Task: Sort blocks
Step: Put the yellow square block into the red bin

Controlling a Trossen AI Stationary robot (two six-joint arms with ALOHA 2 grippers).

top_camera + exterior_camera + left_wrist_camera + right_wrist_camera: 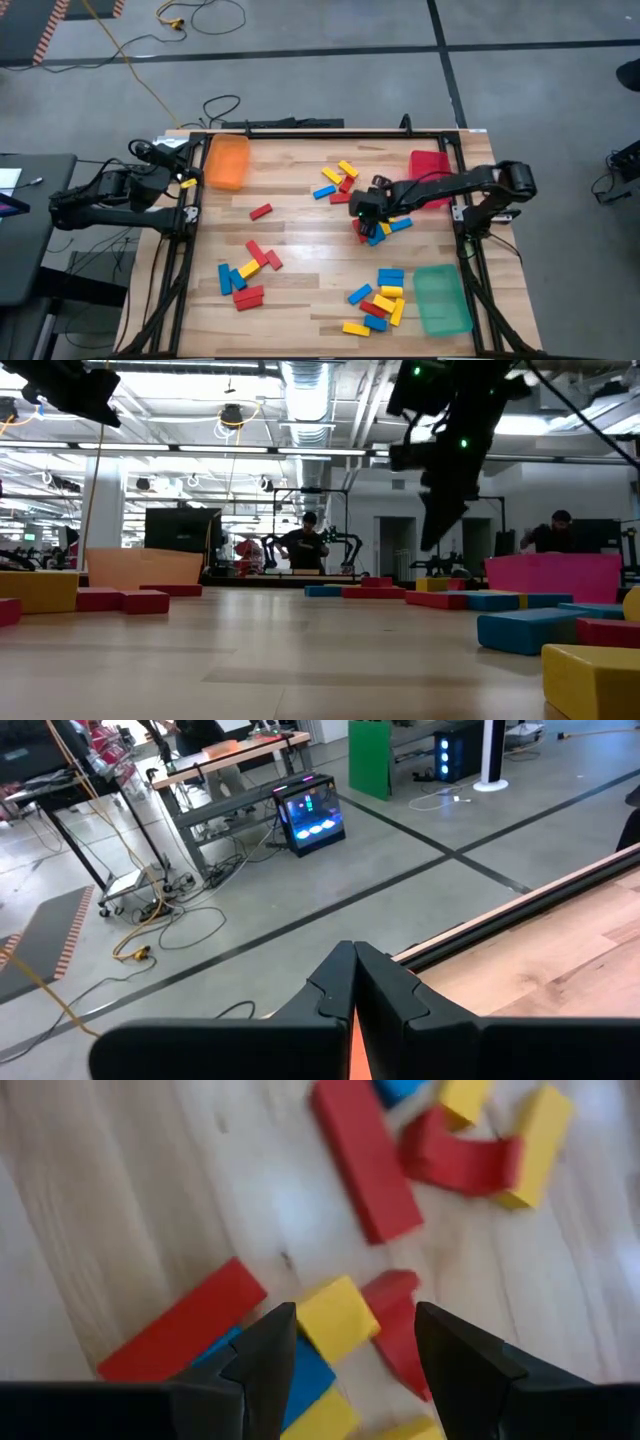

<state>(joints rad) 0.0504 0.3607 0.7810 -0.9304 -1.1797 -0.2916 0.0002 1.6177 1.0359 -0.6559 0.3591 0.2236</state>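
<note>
Red, yellow and blue blocks lie flat on the wooden table in loose groups. My right gripper (362, 212) hangs open above a group right of the table's middle (378, 230), slanting down. In its wrist view its fingers stand on either side of a yellow block (335, 1318), with a red block (398, 1330) and a blue one (305, 1375) beside it. The low view shows this gripper (440, 530) clear of the table. My left gripper (355, 965) is shut at the table's left edge (172, 172), holding nothing.
An orange tray (228, 162) stands at the far left, a red tray (432, 165) at the far right, a green tray (441, 298) at the near right. More blocks lie at the far middle (338, 183), near left (245, 275) and near right (380, 300). People stand in the room behind the table.
</note>
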